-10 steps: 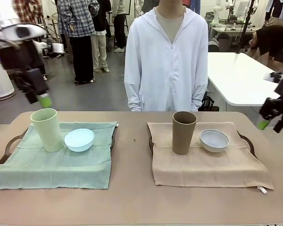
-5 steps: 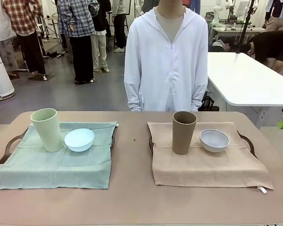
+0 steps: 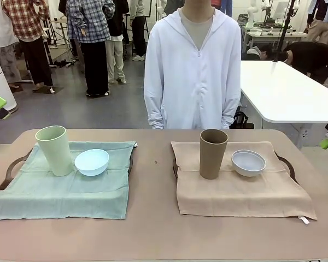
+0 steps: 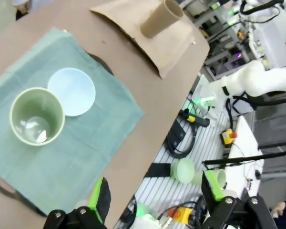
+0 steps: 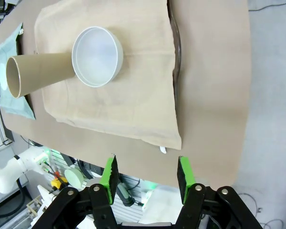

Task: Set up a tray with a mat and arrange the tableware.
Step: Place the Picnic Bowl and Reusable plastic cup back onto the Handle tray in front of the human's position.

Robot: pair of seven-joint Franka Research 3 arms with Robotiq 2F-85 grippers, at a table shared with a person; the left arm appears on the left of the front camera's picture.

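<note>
The tall pale green cup (image 3: 54, 150) and tall brown cup (image 3: 212, 153) stood on cloth mats beside their bowls. Both grippers, left (image 4: 155, 198) and right (image 5: 145, 179), were spread and empty; a careless return could topple the cups.

Pale green cup (image 4: 37, 116) touches light blue bowl (image 4: 72, 91) on green mat (image 4: 86, 138).

I'm in a robotics lab: beyond my fingers (image 4: 99, 198) lie cables (image 4: 178, 140), another white arm (image 4: 257, 81), white tables (image 3: 284, 90), bystanders (image 3: 95, 43).
</note>
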